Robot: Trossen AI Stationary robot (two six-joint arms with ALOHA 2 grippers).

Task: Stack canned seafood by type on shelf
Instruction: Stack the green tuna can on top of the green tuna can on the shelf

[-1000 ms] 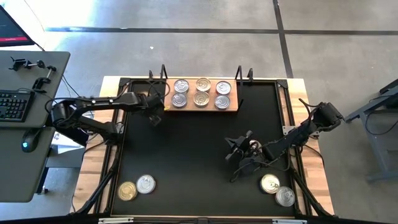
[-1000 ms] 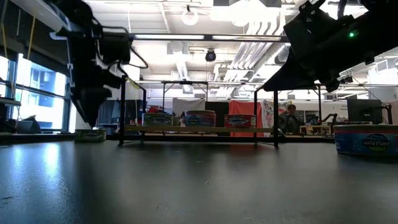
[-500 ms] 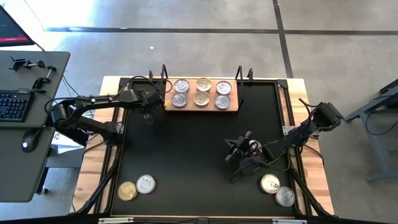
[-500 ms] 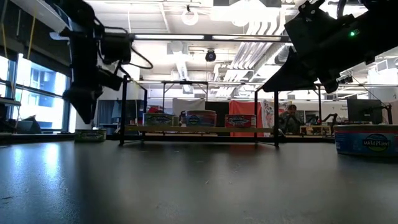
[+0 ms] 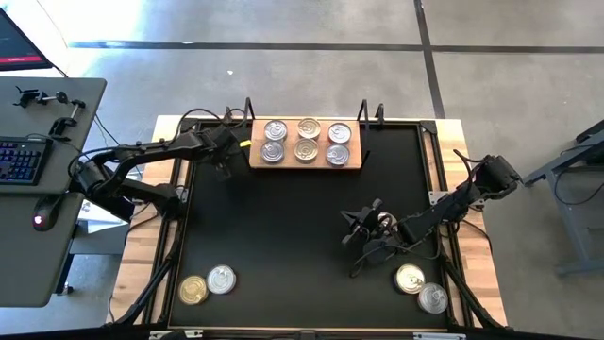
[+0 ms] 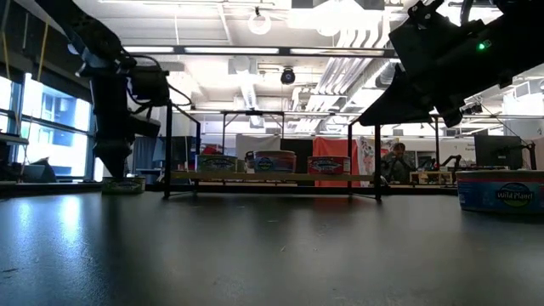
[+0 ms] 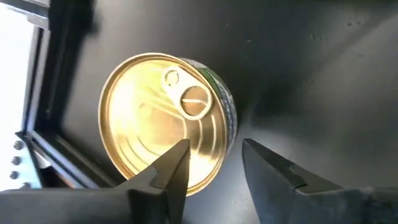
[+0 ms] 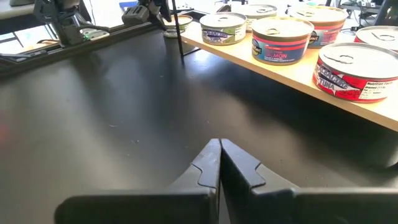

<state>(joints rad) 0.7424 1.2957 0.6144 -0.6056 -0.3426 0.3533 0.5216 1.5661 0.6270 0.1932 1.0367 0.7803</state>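
High view: the left gripper (image 5: 224, 162) hangs at the upper left of the frame, just left of the shelf (image 5: 351, 166), which carries six tins; four more lie along the lower edge.

Low view: it stands directly above a green-sided can (image 6: 124, 184) at mid-left.

Left wrist view: a gold-lidded can (image 7: 163, 122) fills the centre, fingers (image 7: 171, 168) parted over its rim, not yet clamped. Pickup appears under way; next comes lowering and closing.

Right wrist view: the right gripper (image 8: 219, 160), pressed closed, idles at bottom centre.
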